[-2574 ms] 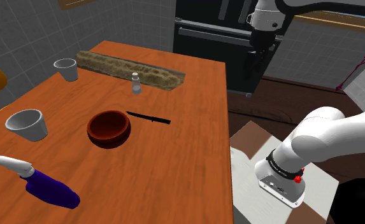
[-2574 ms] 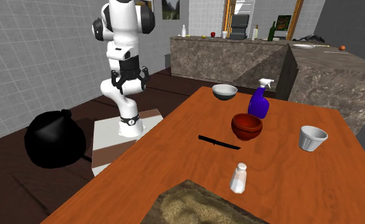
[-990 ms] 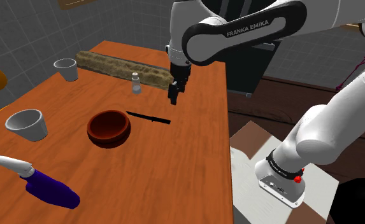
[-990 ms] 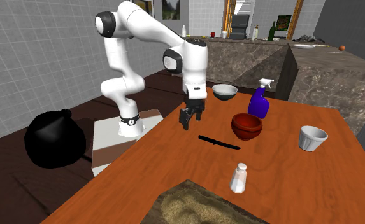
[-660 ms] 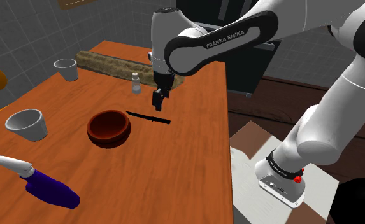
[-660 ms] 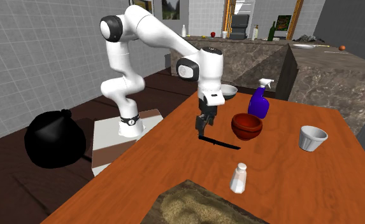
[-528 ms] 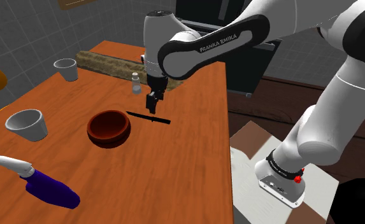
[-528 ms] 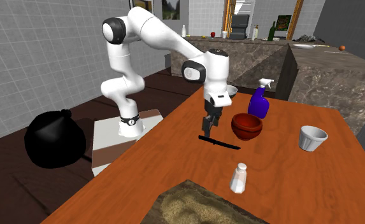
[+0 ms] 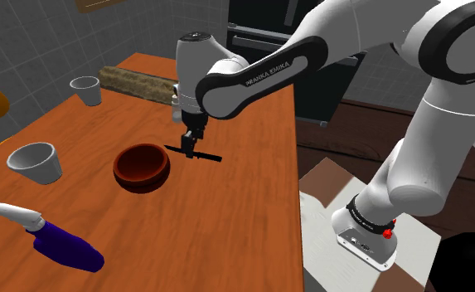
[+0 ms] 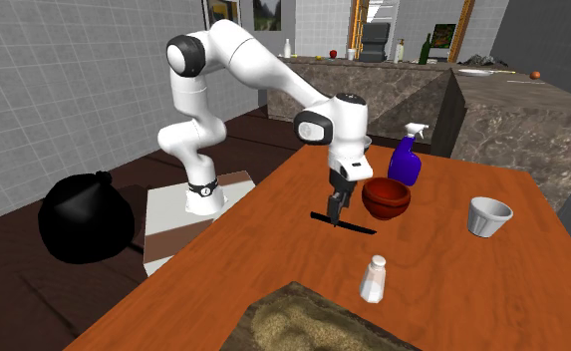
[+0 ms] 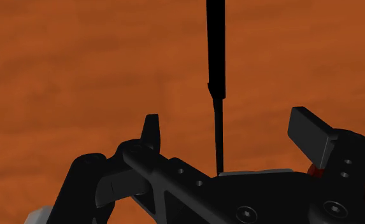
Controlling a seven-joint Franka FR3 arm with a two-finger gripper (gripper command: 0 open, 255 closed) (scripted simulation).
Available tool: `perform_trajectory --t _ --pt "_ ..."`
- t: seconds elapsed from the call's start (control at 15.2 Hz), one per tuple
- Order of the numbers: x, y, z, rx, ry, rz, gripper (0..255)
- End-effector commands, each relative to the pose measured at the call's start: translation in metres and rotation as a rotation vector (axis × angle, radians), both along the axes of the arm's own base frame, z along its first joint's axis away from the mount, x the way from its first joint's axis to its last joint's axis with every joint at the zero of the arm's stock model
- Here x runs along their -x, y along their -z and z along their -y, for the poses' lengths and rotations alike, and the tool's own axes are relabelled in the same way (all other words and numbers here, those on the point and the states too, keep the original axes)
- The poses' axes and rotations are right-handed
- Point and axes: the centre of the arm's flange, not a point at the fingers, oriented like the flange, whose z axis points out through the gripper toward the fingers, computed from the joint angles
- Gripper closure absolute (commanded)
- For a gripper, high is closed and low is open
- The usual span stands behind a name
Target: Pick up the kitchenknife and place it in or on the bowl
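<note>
A thin black kitchen knife (image 9: 204, 155) lies flat on the wooden table (image 9: 252, 207), just to the shoulder view's right of a reddish-brown bowl (image 9: 142, 166). My black gripper (image 9: 191, 148) hangs low right over the knife's middle, fingers pointing down. In the second exterior view the gripper (image 10: 333, 207) stands above the knife (image 10: 351, 226), with the bowl (image 10: 386, 197) close behind it. Through the wrist view the knife (image 11: 216, 51) runs lengthwise away from the hand, its thin part between the fingers (image 11: 151, 131). The gripper (image 11: 229, 130) is open and touches nothing.
Two white cups (image 9: 35, 162) (image 9: 86, 90) and a purple spray bottle (image 9: 61, 243) stand on the shoulder view's left side. A long rough brown slab (image 9: 140, 81) lies across the far end. A small white shaker (image 10: 374, 278) stands near it. A black sack (image 10: 84, 217) sits on the floor.
The arm has swung from the table's edge over to the knife and come down until the gripper is just above it. The fingers stayed apart; knife and bowl have not moved.
</note>
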Motion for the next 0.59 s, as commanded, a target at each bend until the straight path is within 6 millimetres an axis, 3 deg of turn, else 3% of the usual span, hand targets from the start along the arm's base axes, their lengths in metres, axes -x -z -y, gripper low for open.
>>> perform_trajectory --t 0.0,0.53 --pt "-0.0008 0.0108 -0.0012 0.000 0.000 0.000 0" --pt "-0.0009 0.0138 -0.0013 0.000 0.000 0.000 0"
